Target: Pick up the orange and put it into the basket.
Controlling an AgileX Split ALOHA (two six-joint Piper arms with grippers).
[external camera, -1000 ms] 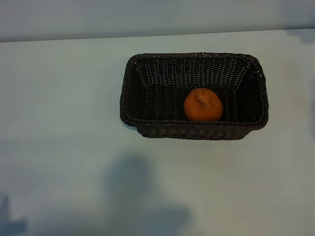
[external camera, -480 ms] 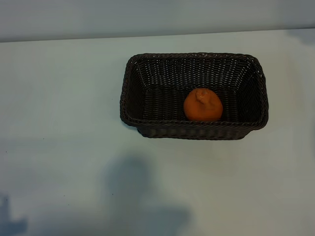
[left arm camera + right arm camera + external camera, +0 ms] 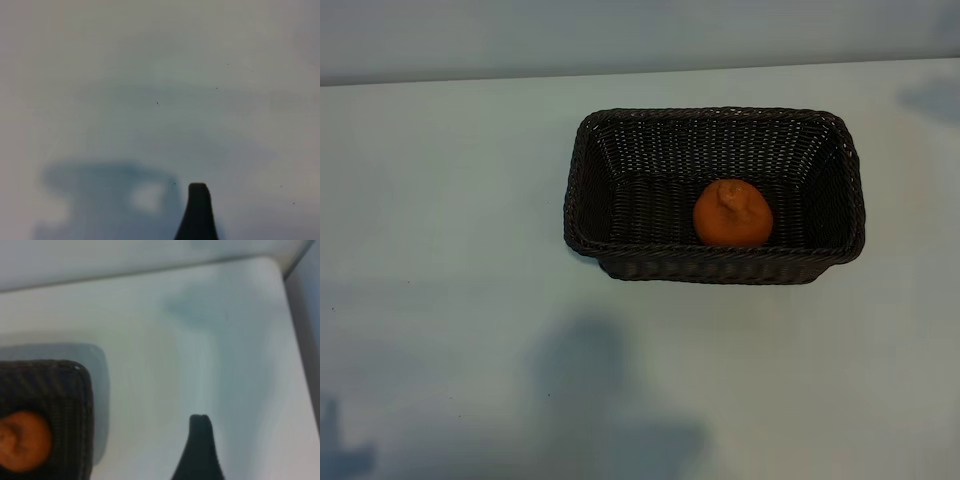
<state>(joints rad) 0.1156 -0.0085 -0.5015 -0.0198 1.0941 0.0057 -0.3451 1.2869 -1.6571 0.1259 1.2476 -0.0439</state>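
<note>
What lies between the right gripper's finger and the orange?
In the right wrist view, bare table and the basket's wall separate the finger from the orange; nothing else.

Looks like a lab-style test bench rather than a home; plain pale table (image 3: 440,200) with a bare wall behind; nothing set out but one wicker basket (image 3: 582,190) holding an orange (image 3: 732,213); a raised pale edge along the tabletop's side.
</note>
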